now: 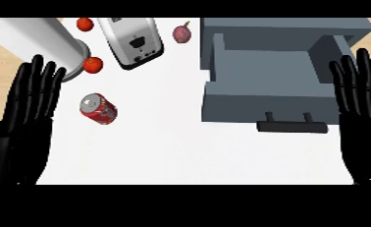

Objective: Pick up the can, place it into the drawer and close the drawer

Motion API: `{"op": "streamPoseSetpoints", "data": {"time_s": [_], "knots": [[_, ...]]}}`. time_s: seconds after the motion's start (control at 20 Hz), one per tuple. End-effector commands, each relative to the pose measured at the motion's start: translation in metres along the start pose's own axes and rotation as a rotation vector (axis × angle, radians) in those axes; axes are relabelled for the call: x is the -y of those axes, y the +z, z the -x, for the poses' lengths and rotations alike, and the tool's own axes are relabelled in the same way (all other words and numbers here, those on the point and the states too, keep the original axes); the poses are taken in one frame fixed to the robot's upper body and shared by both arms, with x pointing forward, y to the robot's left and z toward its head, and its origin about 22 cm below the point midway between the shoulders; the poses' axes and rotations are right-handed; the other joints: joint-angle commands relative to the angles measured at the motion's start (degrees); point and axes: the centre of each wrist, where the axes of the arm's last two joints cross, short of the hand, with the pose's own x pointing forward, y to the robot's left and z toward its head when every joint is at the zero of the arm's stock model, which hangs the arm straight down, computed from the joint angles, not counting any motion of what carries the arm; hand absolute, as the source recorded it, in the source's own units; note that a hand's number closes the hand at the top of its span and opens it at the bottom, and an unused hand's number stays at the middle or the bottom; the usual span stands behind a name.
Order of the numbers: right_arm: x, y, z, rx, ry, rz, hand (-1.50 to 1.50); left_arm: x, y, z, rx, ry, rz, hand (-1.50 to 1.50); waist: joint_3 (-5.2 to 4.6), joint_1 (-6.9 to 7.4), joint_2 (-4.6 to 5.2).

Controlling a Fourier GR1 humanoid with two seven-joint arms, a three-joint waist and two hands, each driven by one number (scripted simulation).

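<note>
In the head view the white surface (188, 152) fills the middle of the scene. The can (98, 108), red with a silver top, stands upright on the left part of the surface, its top turned up; it is touched by nothing and stands well apart from the drawer (268, 105). The left hand (25, 118) shows at the left edge, fingers straight, spread and pointing up, holding nothing; the can stands just to the right of it, with a gap between them. The right hand (355, 103) shows at the right edge in the same way, fingers straight and up, holding nothing, in front of the drawer's right side. The grey drawer is pulled out of its grey cabinet (275, 24) toward the lower edge of the view, and its inside shows bare. A black handle (292, 125) sits on the drawer's front panel. At the upper left a large silver cylinder (39, 42) reaches in from the corner. One small red fruit (92, 64) lies just beside its rim, and another red fruit (85, 23) lies farther up. A silver toaster (132, 42) stands tilted to the right of them, and a purplish round fruit (181, 33) lies between the toaster and the cabinet.
</note>
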Motion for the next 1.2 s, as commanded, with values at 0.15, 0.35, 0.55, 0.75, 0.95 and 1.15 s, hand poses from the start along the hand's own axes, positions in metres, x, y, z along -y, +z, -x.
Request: {"op": "streamPoseSetpoints", "data": {"time_s": [0.15,0.35,0.55,0.75,0.95,1.15], "knots": [[0.002,-0.006,-0.006,0.027,0.022,-0.016,-1.50,-0.004,-0.009,-0.005,0.106,0.266,0.451,-1.50,-0.13,-1.66,0.06],[0.010,0.015,0.026,-0.278,0.038,0.040,-1.50,-0.034,0.004,0.027,-0.209,0.194,0.664,-1.50,-0.08,-2.12,1.13],[0.029,0.026,0.017,-0.336,0.061,0.056,-1.50,-0.098,-0.009,0.032,-0.223,0.218,0.710,-1.50,0.06,-2.34,0.36],[0.029,0.043,0.013,-0.344,0.069,0.055,-1.50,-0.141,-0.028,0.027,-0.225,0.225,0.747,-1.50,0.14,-1.96,0.14],[0.028,0.027,0.016,-0.349,0.057,0.067,-1.50,-0.142,-0.046,0.020,-0.271,0.265,0.752,-1.50,0.17,-1.38,0.11],[0.040,0.035,0.012,-0.336,0.084,0.078,-1.50,-0.154,-0.042,0.038,-0.303,0.276,0.732,-1.50,0.16,-1.43,0.09]]}}
